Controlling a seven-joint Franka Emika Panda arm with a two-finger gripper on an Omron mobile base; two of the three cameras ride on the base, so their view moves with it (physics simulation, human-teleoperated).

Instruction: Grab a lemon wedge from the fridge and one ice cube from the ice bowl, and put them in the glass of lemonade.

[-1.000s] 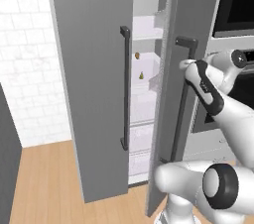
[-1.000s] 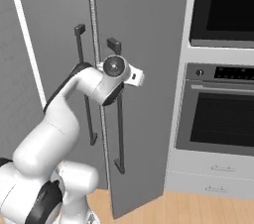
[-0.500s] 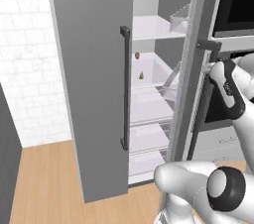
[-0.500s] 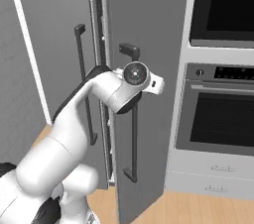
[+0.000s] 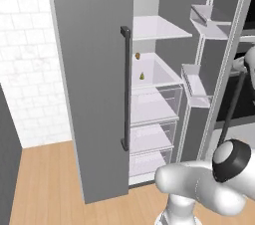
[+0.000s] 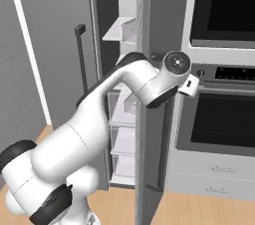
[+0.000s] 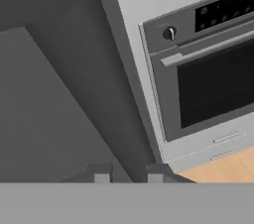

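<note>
The fridge [image 5: 94,69] stands with its right door swung wide, its white shelves and clear drawers showing. A tiny pale yellow-green lemon wedge [image 5: 142,75] lies on a middle shelf, below a tiny orange-brown lump [image 5: 137,56]. My hand is by the outer face of the right door [image 6: 144,119], near its dark bar handle [image 5: 231,104]. In the hand view my gripper [image 7: 128,176] is open, with nothing between its fingertips [image 7: 101,174], and it looks along the grey door toward the oven. The glass of lemonade, ice bowl and ice cubes are out of view.
A black-fronted oven stack [image 6: 224,114] with drawers under it stands right of the fridge. The right door carries shelf bins [image 5: 204,20] on its inner side. The left door's handle [image 5: 125,89] faces me. Wood floor [image 5: 45,184] lies in front.
The right fridge door has swung from nearly closed to wide open, and my hand has moved right with it. The inner shelves and door bins have come into sight.
</note>
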